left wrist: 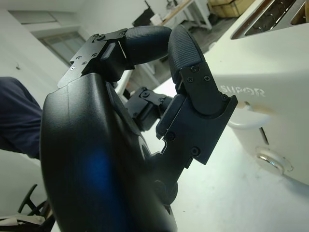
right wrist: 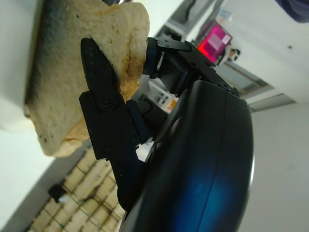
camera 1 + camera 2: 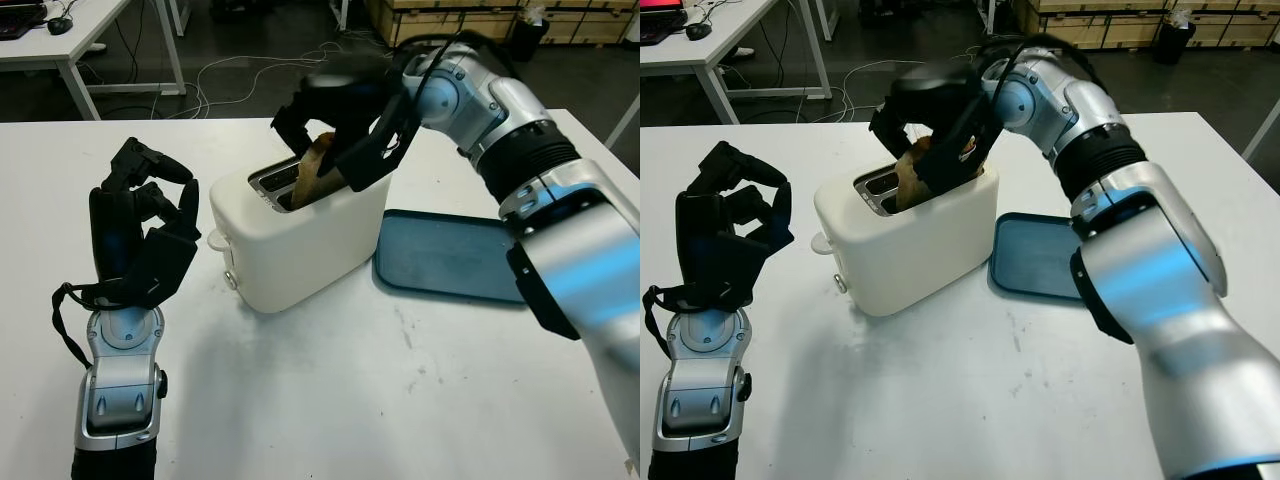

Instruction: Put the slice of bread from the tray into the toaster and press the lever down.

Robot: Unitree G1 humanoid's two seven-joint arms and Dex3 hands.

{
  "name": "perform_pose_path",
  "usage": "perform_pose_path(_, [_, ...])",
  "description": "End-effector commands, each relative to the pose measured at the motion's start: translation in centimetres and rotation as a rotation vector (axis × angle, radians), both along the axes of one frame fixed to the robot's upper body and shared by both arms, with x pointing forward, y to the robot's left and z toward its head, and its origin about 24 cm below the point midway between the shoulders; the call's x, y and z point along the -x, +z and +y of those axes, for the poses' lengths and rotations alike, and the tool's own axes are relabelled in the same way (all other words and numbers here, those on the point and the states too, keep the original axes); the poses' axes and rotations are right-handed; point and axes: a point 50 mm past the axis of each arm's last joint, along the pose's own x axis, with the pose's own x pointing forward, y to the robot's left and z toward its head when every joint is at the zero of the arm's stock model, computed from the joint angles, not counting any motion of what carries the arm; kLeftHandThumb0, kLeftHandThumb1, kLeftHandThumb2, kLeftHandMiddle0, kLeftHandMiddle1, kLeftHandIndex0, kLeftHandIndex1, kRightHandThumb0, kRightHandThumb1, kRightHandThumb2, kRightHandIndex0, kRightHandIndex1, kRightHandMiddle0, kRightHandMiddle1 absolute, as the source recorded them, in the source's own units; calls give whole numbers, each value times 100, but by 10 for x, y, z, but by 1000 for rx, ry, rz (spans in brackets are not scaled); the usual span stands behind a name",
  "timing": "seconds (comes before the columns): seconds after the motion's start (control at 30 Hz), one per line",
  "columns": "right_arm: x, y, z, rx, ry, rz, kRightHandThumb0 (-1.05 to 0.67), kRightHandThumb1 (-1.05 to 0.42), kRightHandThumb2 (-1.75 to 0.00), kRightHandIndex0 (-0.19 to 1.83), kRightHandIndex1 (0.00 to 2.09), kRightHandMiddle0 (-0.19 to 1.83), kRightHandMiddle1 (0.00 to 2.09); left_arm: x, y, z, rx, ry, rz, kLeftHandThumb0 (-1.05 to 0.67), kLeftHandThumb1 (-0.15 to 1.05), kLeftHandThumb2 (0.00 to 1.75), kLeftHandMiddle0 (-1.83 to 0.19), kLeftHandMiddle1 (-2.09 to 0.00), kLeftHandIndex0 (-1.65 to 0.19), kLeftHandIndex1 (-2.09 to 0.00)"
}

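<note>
Bread slice (image 3: 316, 166) tilted in white toaster (image 3: 300, 235) slot

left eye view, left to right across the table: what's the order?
left hand → toaster → right hand holding the bread slice over the toaster's slot → blue tray

White table (image 3: 330, 400) in foreground, surface lightly scuffed. Behind it, dark grey floor (image 3: 240, 40) with loose white cables (image 3: 230, 75). White desk (image 3: 70, 40) with metal legs at far left, carrying a computer mouse (image 3: 60, 25). Wooden pallets or crates (image 3: 480, 18) stacked along the far right.
</note>
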Motion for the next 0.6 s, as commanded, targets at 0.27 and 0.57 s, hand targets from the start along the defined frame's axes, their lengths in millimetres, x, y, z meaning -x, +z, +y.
perform_pose_path(0.27, [1,7,3,-27,9,50,-70,-92,-22,97,170,78,157,1,2,-2,-3,4,-11,-15,65,100,-92,-175,-59,-175])
perform_pose_path(0.57, [2,2,1,78,-10,133,-98,-91,-2,27,43,54,1,2,1,-1,0,1,-10,-14,65,99,-92,-175,-58,-175])
